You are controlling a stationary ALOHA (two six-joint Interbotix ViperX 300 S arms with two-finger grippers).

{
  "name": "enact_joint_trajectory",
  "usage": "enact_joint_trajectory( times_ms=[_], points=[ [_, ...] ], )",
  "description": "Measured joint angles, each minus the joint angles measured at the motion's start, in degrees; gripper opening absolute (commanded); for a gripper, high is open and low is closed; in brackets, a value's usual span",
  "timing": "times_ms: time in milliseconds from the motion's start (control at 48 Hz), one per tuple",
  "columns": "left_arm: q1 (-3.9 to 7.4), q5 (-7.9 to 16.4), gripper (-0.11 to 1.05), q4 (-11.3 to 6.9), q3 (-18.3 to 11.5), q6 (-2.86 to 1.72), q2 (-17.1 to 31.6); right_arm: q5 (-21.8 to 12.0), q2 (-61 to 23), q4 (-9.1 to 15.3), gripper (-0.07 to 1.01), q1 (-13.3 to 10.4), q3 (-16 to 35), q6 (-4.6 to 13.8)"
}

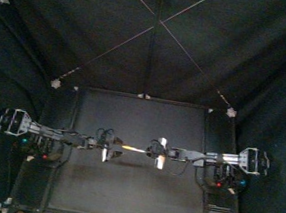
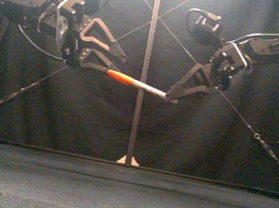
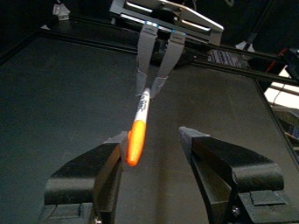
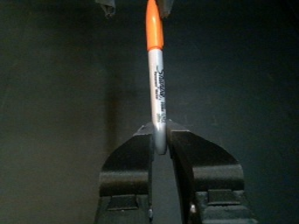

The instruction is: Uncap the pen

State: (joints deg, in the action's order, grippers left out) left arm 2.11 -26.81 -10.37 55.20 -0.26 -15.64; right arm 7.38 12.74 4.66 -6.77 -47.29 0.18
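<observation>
Front view: the left arm (image 2: 38, 7) came in from the left side and carried the left gripper (image 2: 99, 56) in mid-air, well above the table (image 2: 124, 190). Its two jaws stood spread apart, gripping nothing. Just beside them to the right began the orange cap (image 2: 120, 76), seated on the end of the pen (image 2: 148, 88), which hung almost level in the air between the two grippers, sloping slightly down toward the right. The cap end pointed at the left gripper, and the pale barrel ran on to the right.

In the left wrist view the capped end lay in the gap between the open jaws, closer to one jaw than to the other. Whether it touched that jaw could not be told.

Farther right, the right gripper (image 2: 176, 94) pinched the barrel's far end. In the right wrist view its jaws were pressed in on the grey shaft from both sides, and the pen stood straight out from between them with the cap at the far tip. The right arm (image 2: 268, 42) sloped up and away to the right.

From the top view both grippers faced each other over the middle of the table, with the pen bridging the short space between them.
</observation>
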Motion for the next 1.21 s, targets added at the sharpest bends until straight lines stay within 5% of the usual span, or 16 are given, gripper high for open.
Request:
enact_joint_trajectory(
  times_ms=[521, 938, 1208],
  points=[
    [0.09, -0.26, 0.82, -3.60, 0.00, 0.00, 0.00, 1.93, 0.88, 0.09, 0.47, 0.18, 0.09, -0.26],
    [0.44, -0.35, 0.52, -3.69, 0.00, 0.00, 0.00, 1.93, 0.88, 0.09, 0.47, 0.26, 0.00, -0.35],
    [0.35, -0.44, 0.50, -3.60, 0.00, 0.00, -0.09, 2.11, 0.97, 0.09, 0.47, 0.09, -0.44, -0.26]
  ],
)
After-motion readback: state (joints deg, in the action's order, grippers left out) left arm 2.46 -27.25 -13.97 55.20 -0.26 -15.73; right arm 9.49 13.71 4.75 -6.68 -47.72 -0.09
